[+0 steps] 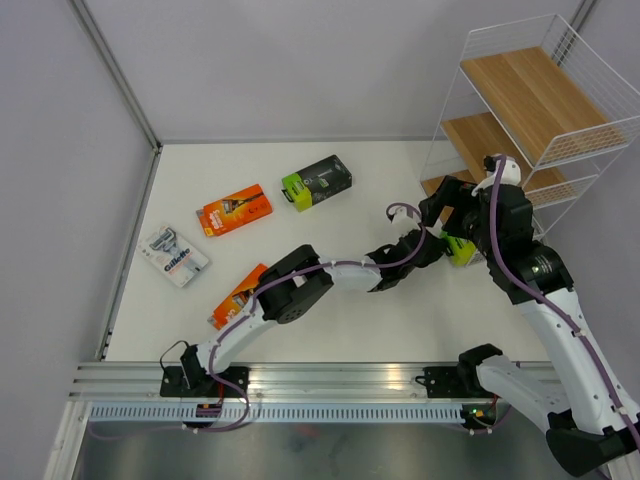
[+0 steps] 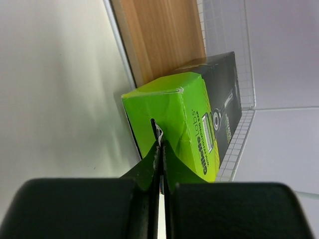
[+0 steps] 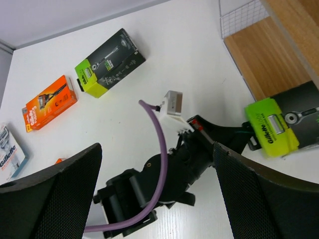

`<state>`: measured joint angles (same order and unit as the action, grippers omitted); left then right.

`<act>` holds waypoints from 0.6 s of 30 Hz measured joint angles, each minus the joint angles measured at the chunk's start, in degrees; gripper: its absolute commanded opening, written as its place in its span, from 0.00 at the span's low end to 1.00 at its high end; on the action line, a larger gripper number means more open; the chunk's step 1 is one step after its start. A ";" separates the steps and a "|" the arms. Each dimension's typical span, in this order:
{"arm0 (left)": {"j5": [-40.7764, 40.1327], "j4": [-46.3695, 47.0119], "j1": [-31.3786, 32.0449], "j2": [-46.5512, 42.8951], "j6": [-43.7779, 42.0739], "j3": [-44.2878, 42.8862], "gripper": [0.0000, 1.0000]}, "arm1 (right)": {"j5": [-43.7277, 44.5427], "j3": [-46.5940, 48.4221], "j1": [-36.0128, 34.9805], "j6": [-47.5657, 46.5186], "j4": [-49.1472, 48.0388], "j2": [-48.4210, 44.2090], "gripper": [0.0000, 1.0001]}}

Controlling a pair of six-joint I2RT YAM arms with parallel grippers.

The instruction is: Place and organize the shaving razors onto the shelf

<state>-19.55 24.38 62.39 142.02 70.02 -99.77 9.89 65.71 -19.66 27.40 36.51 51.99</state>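
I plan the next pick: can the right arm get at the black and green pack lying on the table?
Probably yes. The right gripper is open and empty, and mostly table lies between it and that pack. The left arm lies just below it, so it should start high.

Overhead from behind, wrist views share shelf (image 1: 540, 95)

On the table (image 1: 400, 320), the shelf (image 1: 530, 95) stands at the far right. One razor pack (image 2: 199, 114) lies on its lowest board, its near end reaching past the board's front edge, with the tips of the left gripper (image 2: 158, 137) against that end. Four others lie on the table to the left: the far pack (image 1: 317, 181) at centre, the middle pack (image 1: 234, 209) left of it, the blister pack (image 1: 174, 254) near the left edge, and the near pack (image 1: 238, 293) partly under the left arm (image 1: 300, 285).
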 measured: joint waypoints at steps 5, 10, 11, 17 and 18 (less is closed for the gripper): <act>0.04 0.13 0.17 3.93 0.00 -6.03 0.02 | -2.60 -1.55 0.00 0.76 -0.22 -0.76 0.98; 0.31 -0.39 0.44 8.13 0.00 -12.87 0.02 | -3.65 -1.95 0.00 0.81 -0.46 -0.76 0.98; 0.33 -0.55 0.48 8.48 0.00 -13.57 0.02 | -3.65 -1.95 0.00 0.79 -0.57 -0.76 0.98; 0.57 -1.55 0.48 9.33 -0.07 -14.88 0.02 | -3.98 -2.67 0.00 0.87 -1.53 -0.79 0.98; 0.61 -1.75 0.48 9.33 -0.15 -15.08 0.02 | -4.07 -2.97 0.00 0.90 -1.64 -0.79 0.98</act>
<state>-18.94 22.63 62.87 151.35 69.87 -114.85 5.82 62.74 -19.66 28.29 34.87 51.20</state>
